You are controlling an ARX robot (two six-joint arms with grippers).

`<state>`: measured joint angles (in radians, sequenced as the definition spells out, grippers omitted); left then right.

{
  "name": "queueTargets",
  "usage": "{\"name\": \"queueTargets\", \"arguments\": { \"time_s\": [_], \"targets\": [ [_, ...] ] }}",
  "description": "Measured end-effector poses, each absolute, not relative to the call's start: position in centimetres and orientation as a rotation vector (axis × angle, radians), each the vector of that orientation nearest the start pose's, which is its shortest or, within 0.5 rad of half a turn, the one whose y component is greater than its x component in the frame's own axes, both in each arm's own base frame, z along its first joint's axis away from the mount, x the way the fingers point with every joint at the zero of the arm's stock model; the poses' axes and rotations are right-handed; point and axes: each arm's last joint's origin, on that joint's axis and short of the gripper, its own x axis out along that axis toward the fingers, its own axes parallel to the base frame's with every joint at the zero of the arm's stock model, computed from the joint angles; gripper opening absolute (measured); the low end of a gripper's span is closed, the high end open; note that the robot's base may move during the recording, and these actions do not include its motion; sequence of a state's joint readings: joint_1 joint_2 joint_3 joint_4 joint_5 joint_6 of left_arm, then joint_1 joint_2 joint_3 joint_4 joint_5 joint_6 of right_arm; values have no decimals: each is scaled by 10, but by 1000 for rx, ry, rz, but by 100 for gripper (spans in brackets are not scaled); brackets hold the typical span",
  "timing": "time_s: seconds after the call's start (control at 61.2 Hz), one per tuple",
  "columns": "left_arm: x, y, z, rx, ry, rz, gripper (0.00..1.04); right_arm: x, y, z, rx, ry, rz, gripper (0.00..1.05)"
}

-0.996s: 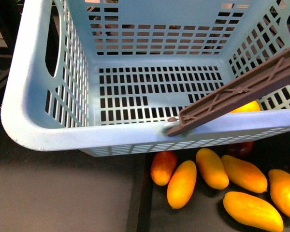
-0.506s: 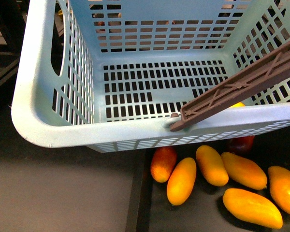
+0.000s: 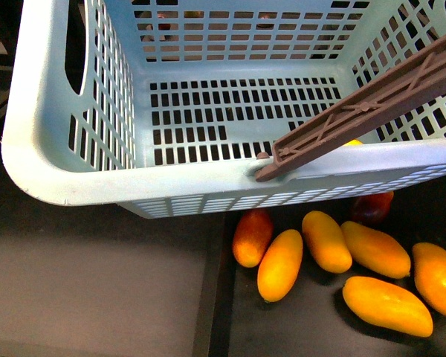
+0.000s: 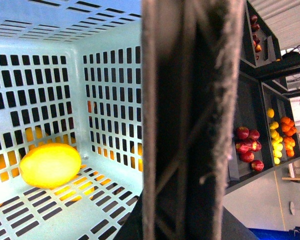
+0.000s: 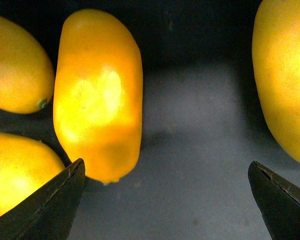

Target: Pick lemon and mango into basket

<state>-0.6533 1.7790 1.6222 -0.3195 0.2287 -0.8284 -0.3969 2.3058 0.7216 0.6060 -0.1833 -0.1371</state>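
The light turquoise basket (image 3: 134, 182) hangs close to the front camera, with its brown ribbed handle (image 3: 372, 97) slanting across its right side. My left gripper (image 4: 185, 225) is shut on the handle (image 4: 190, 100), which fills the middle of the left wrist view. The yellow lemon (image 4: 50, 165) lies on the basket floor; in the front view only a sliver of the lemon (image 3: 351, 142) shows behind the handle. My right gripper (image 5: 165, 200) is open and empty just over a dark tray floor, with a mango (image 5: 97, 95) lying by one fingertip (image 5: 50, 205).
Several orange-yellow mangoes (image 3: 280, 264) lie in a dark tray (image 3: 312, 320) below the basket, with a dark red fruit (image 3: 372, 208) beside them. More mangoes (image 5: 285, 75) flank my right gripper. Dark shelves with red apples (image 4: 247, 147), lemons and oranges stand beyond the basket.
The basket has shifted a little: its near rim has risen in the front view and swung right, then back left. The mangoes below have not moved.
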Motion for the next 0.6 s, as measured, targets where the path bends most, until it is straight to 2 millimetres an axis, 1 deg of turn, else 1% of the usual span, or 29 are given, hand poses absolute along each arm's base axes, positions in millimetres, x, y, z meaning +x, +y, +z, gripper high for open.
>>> {"name": "queueTargets", "arguments": {
  "time_s": [0.147, 0.245, 0.392, 0.457, 0.604],
  "targets": [
    [322, -255, 339, -656, 805, -612, 4, 295, -111, -36, 151, 957, -127, 96],
    [322, -255, 339, -656, 805, -612, 4, 300, -106, -42, 165, 960, -93, 96],
    [322, -255, 339, -656, 805, -612, 4, 308, -100, -48, 184, 954, -69, 96],
    [323, -255, 339, -656, 804, -610, 4, 313, -98, -52, 171, 957, -84, 96],
    [323, -255, 339, -655, 803, -609, 4, 312, -97, -64, 178, 984, -111, 96]
  ]
}}
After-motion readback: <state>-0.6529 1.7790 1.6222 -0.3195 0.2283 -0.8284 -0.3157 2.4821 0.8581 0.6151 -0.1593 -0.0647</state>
